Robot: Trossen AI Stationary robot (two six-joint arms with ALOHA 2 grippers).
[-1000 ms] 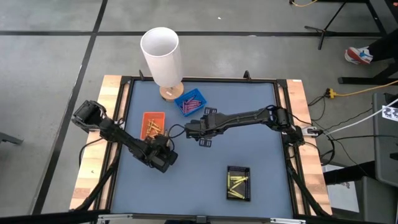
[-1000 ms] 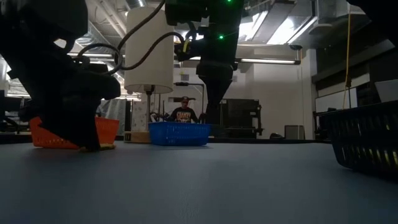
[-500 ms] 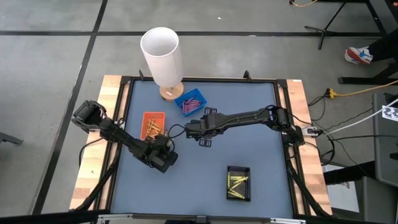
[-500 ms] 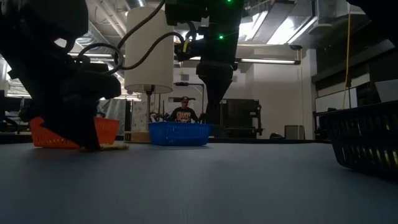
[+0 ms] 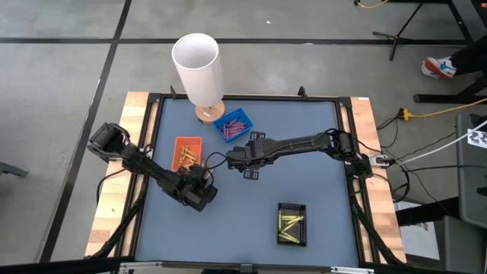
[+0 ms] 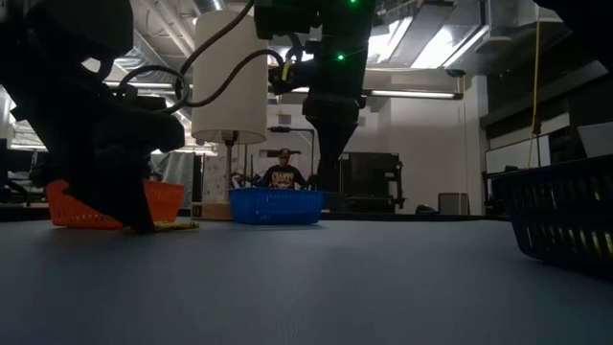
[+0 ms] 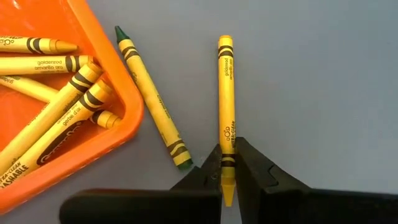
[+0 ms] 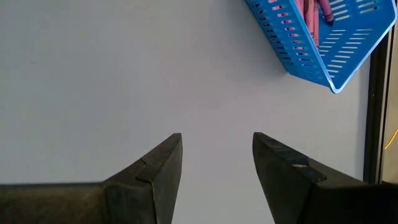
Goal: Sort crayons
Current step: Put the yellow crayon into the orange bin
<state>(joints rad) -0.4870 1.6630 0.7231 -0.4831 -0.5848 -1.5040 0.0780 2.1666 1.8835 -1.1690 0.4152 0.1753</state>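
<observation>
1. On the left side of the table, I am looking at the orange tray (image 5: 187,152). Gold crayons (image 7: 46,93) are lying in it.
2. My left gripper (image 7: 227,177) is sitting low, just beside that tray. Its fingers are pinching one gold crayon (image 7: 226,106) near its pointed tip.
3. That crayon is lying flat on the table mat. Its long side is pointing straight away from the gripper, so the fingers are squeezing across it, which looks to me like a good hold.
4. A second crayon (image 7: 152,99) is lying between the pinched one and the tray, tilted, and not touching the fingers.
5. I think the pinched one belongs in the orange tray, which is holding gold crayons and sits just to the left. The left arm is the nearer one to this crayon.
6. Further right, my right gripper (image 8: 216,165) is hanging over bare mat with its fingers part open, holding nothing. The blue tray (image 8: 323,43) with pink crayons (image 8: 314,11) is near it.
</observation>
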